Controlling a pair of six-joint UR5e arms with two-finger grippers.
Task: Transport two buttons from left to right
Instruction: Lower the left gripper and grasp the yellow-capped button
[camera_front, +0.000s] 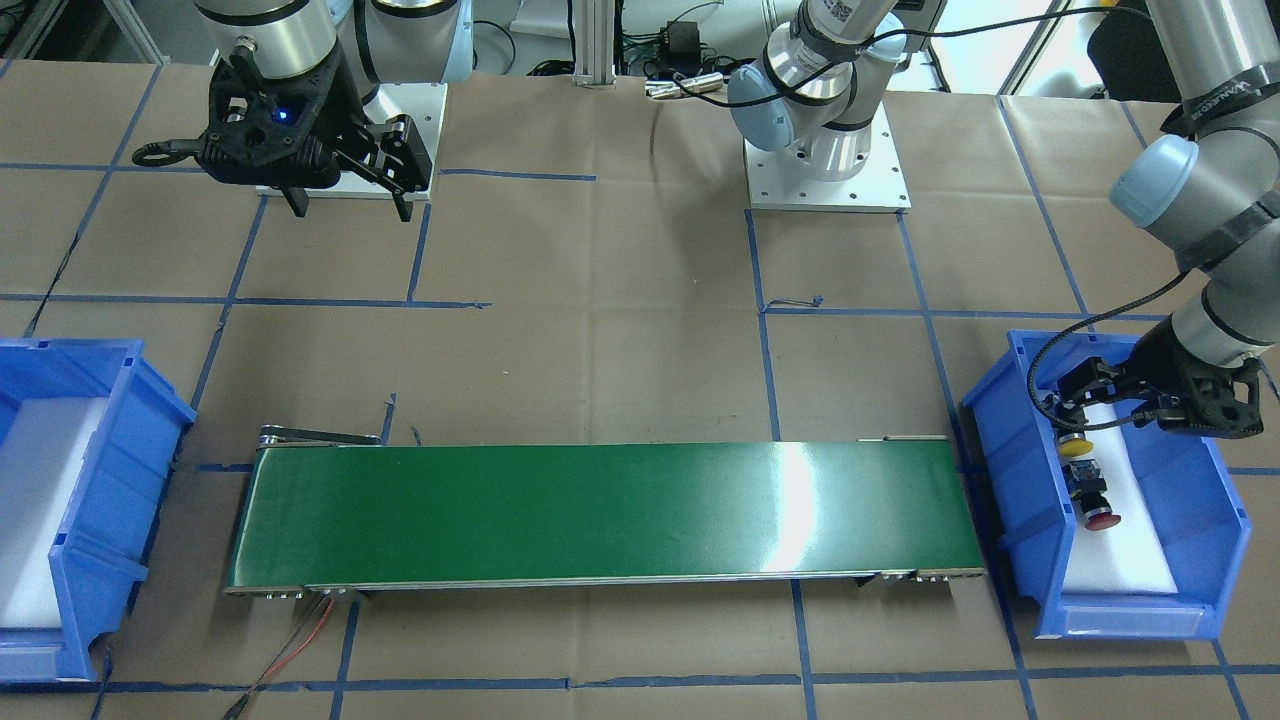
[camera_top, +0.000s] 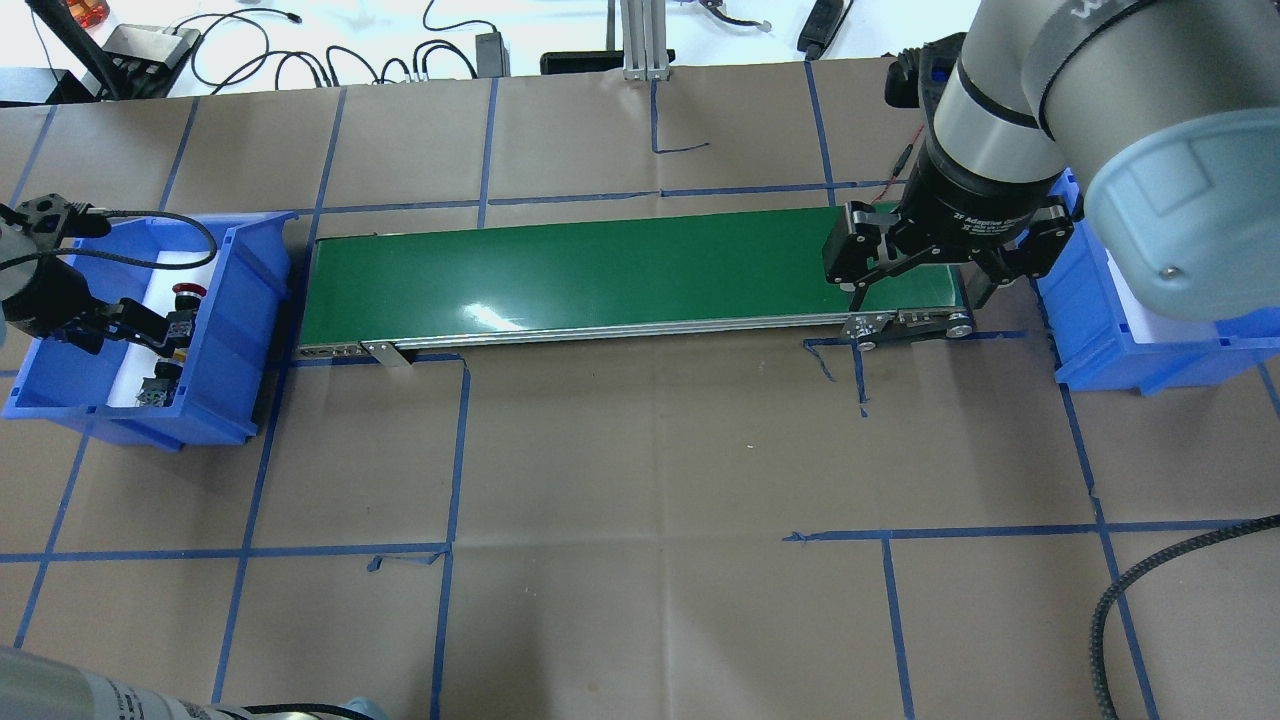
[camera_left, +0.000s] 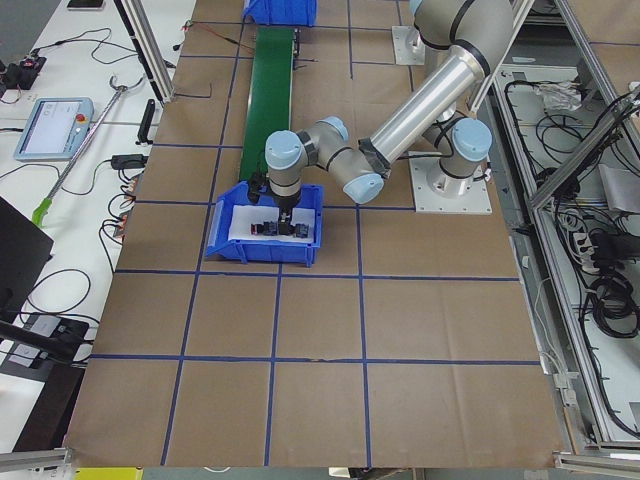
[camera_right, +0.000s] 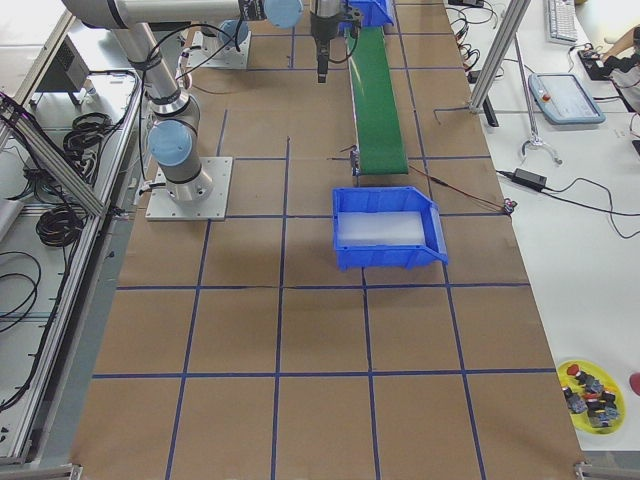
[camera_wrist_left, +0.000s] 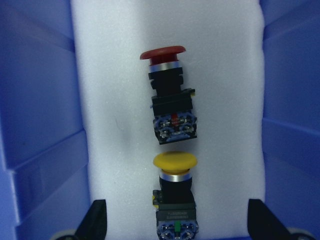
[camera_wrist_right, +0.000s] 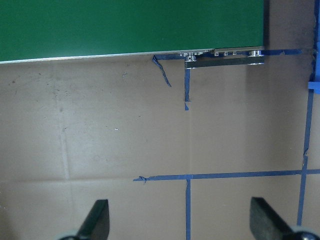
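Two buttons lie end to end on white foam in the blue bin (camera_wrist_left: 42, 125) on my left. The red button (camera_wrist_left: 167, 95) is farther from the gripper and the yellow button (camera_wrist_left: 175, 192) is nearer. My left gripper (camera_wrist_left: 177, 222) is open, with its fingertips (camera_wrist_left: 97, 220) on either side of the yellow button's black body and clear of it. In the front view the left gripper (camera_front: 1100, 395) reaches into the bin (camera_front: 1010, 480) over the yellow button (camera_front: 1077, 440). My right gripper (camera_top: 915, 295) is open and empty above the table beside the belt's right end.
A green conveyor belt (camera_top: 600, 270) runs between the two bins. The blue bin on my right (camera_top: 1100, 340) holds only white foam (camera_right: 380, 230). Brown paper with blue tape lines (camera_wrist_right: 187, 177) covers the table. A yellow dish of spare parts (camera_right: 592, 390) sits far off.
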